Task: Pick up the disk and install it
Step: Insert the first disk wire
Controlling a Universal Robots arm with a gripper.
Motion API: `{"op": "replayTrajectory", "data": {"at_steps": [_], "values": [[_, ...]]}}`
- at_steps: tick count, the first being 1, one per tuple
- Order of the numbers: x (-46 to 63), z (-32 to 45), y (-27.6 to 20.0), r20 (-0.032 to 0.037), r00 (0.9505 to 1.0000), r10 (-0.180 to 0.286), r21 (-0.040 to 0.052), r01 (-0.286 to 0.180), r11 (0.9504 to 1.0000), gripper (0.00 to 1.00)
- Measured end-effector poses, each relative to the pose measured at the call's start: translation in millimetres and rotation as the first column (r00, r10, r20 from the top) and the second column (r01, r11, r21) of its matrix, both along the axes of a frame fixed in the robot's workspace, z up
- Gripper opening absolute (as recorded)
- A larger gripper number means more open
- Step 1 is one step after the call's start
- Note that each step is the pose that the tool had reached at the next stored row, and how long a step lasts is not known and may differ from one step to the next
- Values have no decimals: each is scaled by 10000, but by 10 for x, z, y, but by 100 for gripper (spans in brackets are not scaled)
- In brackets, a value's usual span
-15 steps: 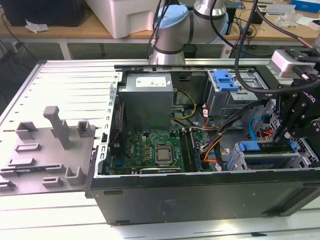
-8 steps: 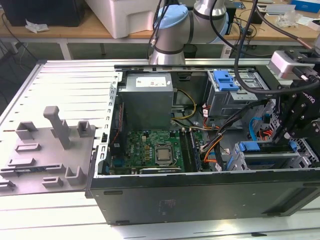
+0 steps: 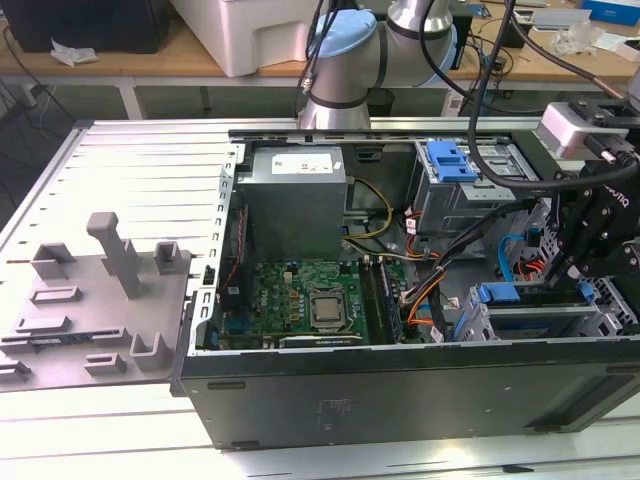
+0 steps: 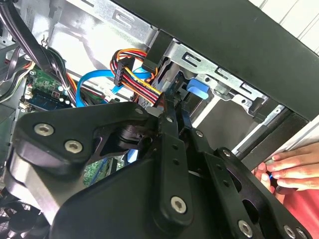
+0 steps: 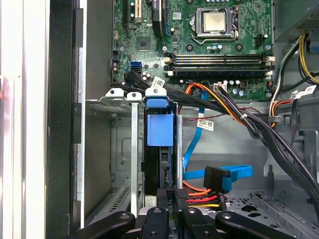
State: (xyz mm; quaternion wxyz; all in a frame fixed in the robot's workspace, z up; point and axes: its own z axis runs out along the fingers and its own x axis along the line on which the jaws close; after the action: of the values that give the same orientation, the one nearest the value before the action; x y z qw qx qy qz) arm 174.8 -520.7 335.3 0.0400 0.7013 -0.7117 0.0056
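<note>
Exterior view
- Case: one open black computer case [image 3: 400,390] lies on its side on a slatted metal table [image 3: 140,170].
- Arm: one robot arm [image 3: 345,60] comes in from the far side; its gripper [image 3: 565,275] reaches down into the case at the exterior view's right.
- Disk: one disk [image 3: 497,294] shows as a blue carrier edge in the near drive cage [image 3: 530,320], just beside the gripper's tip.
- Latch: one blue latch piece [image 3: 449,160] sits on top of the far grey cage, well apart from the gripper.
- Board: one green motherboard [image 3: 300,295] with one processor socket [image 3: 327,308].
- Fixture: one grey moulded fixture [image 3: 100,300] lies on the table at the exterior view's left.

First wrist view
- Disk: it stands on edge in a cage slot, blue carrier [image 5: 160,128] facing the camera and the dark drive body below it.
- Gripper: the gripper [image 5: 171,193] has two fingers drawn close, one on each side of the disk's near end, pinching it.
- Cables: one blue flat cable with a black plug [image 5: 218,177], and one red, orange and yellow bundle [image 5: 199,199] just beside the fingers.

Second wrist view
- Gripper: the gripper [image 4: 172,107] has narrow fingers lying close together, pointing into the cage.
- Disk: its blue tab [image 4: 197,87] lies just past the fingertips.
- Hand: one person's hand [image 4: 291,172] rests at the case's outer edge.
</note>
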Motion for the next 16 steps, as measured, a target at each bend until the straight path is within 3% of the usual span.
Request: {"op": "replayTrajectory", "data": {"at_steps": [16], "values": [[0, -3, 0, 0, 10000, 0, 0, 0, 10000, 17]]}}
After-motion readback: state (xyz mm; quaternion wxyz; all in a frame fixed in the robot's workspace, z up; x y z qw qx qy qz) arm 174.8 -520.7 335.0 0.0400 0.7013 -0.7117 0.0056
